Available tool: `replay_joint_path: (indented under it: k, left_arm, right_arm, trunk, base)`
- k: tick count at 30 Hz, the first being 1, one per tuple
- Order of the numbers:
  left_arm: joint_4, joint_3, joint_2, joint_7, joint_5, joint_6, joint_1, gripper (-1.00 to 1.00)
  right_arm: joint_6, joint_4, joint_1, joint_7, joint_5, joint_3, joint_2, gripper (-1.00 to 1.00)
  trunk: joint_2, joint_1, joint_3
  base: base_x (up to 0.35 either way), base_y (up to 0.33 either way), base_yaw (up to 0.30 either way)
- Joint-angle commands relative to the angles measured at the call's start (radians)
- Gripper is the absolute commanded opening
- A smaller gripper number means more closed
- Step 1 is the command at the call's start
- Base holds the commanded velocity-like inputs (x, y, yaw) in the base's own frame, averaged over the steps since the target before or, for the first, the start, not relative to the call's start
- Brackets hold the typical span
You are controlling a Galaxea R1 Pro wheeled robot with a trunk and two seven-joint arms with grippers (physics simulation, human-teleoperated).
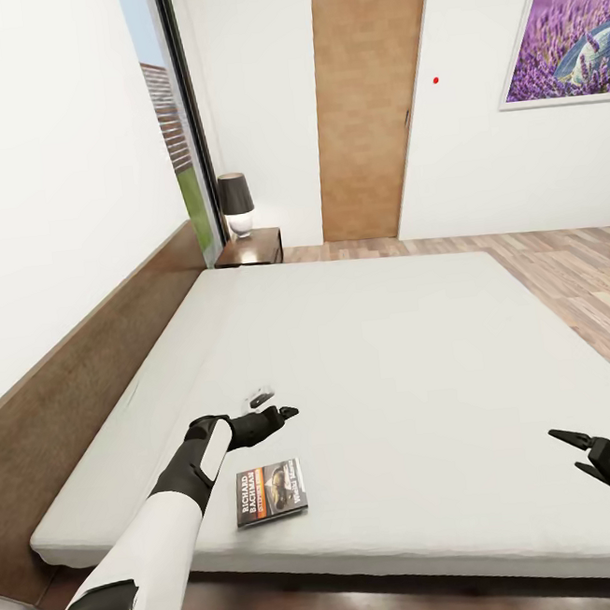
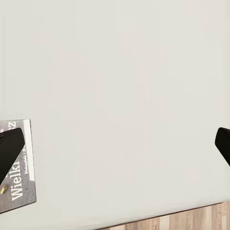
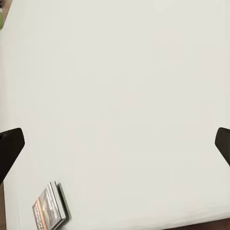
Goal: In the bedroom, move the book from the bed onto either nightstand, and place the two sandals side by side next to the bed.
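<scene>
Step in hand: Clearly we are at the pick-up of the book [image 1: 270, 493], which lies flat on the bed [image 1: 394, 352] near its front edge, cover up.
How to do it well: we judge the left pincer [image 1: 280, 411] should draw back toward the front edge and drop until its fingers straddle the book's short sides; a thin paperback on a soft mattress wants a low, shallow bite, one finger slid under an edge, or it will slip out.
Left pincer: spread wide and empty; in the left wrist view one dark fingertip [image 2: 8, 153] overlaps the book's cover [image 2: 21, 167], but we cannot tell whether it touches or merely hovers above.
Right pincer: the right pincer [image 1: 572, 452] hangs over the bed's near right side, fingers parted, holding nothing, well apart from the book, which the right wrist view catches near the mattress edge [image 3: 50, 211].
Destination: the nightstand [image 1: 252, 248] stands past the far corner of the bed, carrying a lamp [image 1: 236, 204]; we would leave room beside it.
Sandals: unplaced as yet.
</scene>
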Motion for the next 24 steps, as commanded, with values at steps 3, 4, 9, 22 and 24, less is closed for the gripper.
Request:
replay_joint_path:
  k: [3,4,9,22,24]
  left_arm:
    - [-0.001,0.007,-0.001,-0.003,0.000,0.008,-0.001,1.00]
    - [-0.001,0.007,-0.001,-0.003,0.000,0.008,-0.001,1.00]
    - [-0.001,0.007,-0.001,-0.003,0.000,0.008,-0.001,1.00]
    - [-0.001,0.007,-0.001,-0.003,0.000,0.008,-0.001,1.00]
    - [-0.001,0.007,-0.001,-0.003,0.000,0.008,-0.001,1.00]
  right_arm:
    - [0.007,-0.012,-0.001,0.001,-0.003,-0.002,0.000,1.00]
    - [0.007,-0.020,-0.001,0.000,-0.003,-0.002,0.001,1.00]
    - [0.007,-0.040,-0.001,0.001,-0.003,-0.002,0.001,1.00]
    - [0.007,-0.042,-0.001,0.000,-0.003,-0.001,0.002,1.00]
    - [0.006,-0.042,-0.001,0.000,-0.003,-0.001,0.002,1.00]
  trunk:
    - [-0.001,0.000,-0.003]
    - [-0.001,0.000,-0.004]
    - [-0.001,0.000,-0.011]
    - [-0.001,0.000,-0.031]
    - [-0.001,0.000,-0.032]
  base:
    - [0.000,0.000,0.000]
    - [0.000,0.000,0.000]
    - [0.000,0.000,0.000]
    - [0.000,0.000,0.000]
    - [0.000,0.000,0.000]
